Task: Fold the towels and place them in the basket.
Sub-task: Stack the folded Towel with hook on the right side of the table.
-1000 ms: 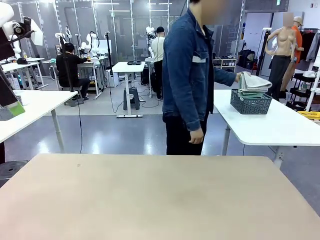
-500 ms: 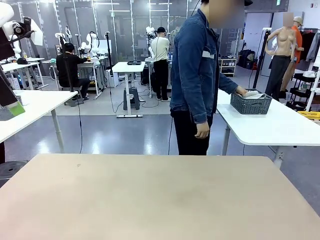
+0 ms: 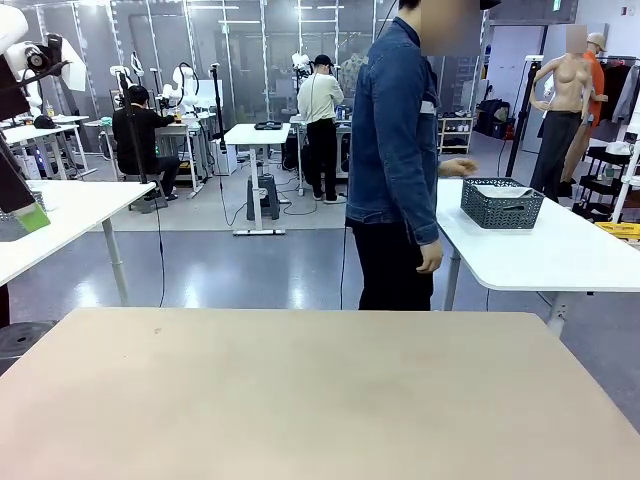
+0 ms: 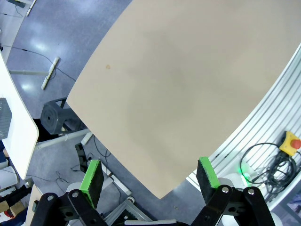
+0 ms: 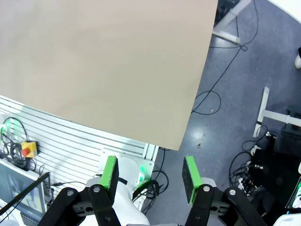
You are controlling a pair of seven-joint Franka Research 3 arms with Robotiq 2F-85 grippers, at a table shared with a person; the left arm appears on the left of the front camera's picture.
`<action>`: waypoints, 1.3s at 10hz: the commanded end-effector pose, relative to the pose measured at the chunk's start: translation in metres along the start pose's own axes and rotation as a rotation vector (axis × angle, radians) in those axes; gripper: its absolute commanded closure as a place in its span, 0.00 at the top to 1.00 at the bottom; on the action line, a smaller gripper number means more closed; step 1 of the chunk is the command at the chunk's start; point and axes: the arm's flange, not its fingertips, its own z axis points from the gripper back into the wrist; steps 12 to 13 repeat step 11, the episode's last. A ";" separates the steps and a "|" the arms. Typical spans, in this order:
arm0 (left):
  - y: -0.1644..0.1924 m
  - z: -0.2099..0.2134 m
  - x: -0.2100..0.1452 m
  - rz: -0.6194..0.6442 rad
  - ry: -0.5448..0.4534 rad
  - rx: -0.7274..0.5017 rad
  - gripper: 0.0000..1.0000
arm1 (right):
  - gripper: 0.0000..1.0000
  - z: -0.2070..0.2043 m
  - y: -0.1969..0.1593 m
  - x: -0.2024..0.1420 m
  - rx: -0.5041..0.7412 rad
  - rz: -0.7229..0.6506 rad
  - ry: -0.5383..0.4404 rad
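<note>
You're seeing both the left gripper (image 4: 149, 175) and right gripper (image 5: 149, 172) hanging spread, pinching nothing, over the table (image 3: 300, 390). The basket (image 3: 501, 204) is sitting right of centre with towels (image 3: 503, 190) inside, beside the person (image 3: 400, 160).

No text, label, brand, number or sign can be read in any of the views. The front view is too coarse for print on the distant equipment, and both wrist views give bare surfaces without lettering.
</note>
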 end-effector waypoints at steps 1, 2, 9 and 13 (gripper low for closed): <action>0.000 0.001 0.000 0.008 0.005 0.027 1.00 | 0.69 0.000 -0.001 0.000 0.004 0.003 0.000; 0.000 0.001 0.000 0.008 0.005 0.027 1.00 | 0.69 0.000 -0.001 0.000 0.004 0.003 0.000; 0.000 0.001 0.000 0.008 0.005 0.027 1.00 | 0.69 0.000 -0.001 0.000 0.004 0.003 0.000; 0.000 0.001 0.000 0.008 0.005 0.027 1.00 | 0.69 0.000 -0.001 0.000 0.004 0.003 0.000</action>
